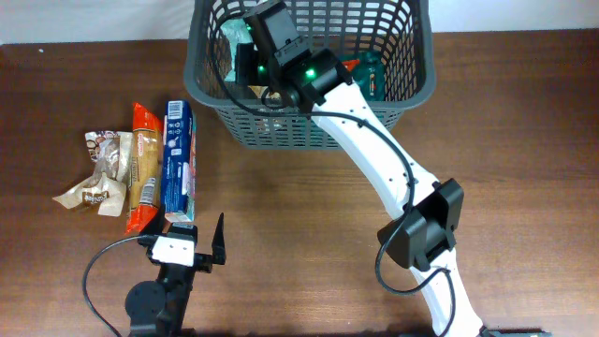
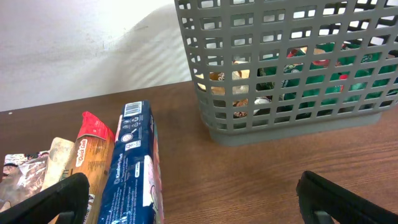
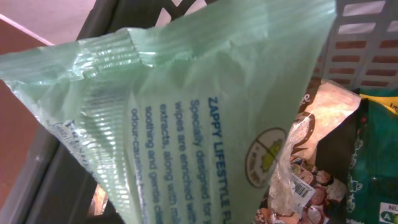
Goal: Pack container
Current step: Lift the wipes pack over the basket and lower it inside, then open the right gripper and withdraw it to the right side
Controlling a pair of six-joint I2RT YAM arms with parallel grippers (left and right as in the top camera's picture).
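Observation:
The dark grey lattice container [image 1: 281,133] stands at the table's far edge; it also shows in the left wrist view [image 2: 280,81] and the right wrist view [image 3: 367,37]. My right gripper [image 1: 251,58] reaches inside its left part and is shut on a pale green wipes packet [image 1: 240,33], which fills the right wrist view [image 3: 186,112] and hides the fingers. Below the packet lie a clear packet of chocolates [image 3: 311,186] and a dark green packet [image 3: 373,155]. My left gripper [image 1: 197,234] is open and empty near the front edge [image 2: 196,205].
On the table's left lie a blue packet [image 1: 178,159] [image 2: 134,168], an orange-red biscuit packet [image 1: 142,168] [image 2: 93,155] and beige and brown snack packets [image 1: 103,173] [image 2: 25,174]. More green and red packets [image 1: 370,75] lie in the container's right part.

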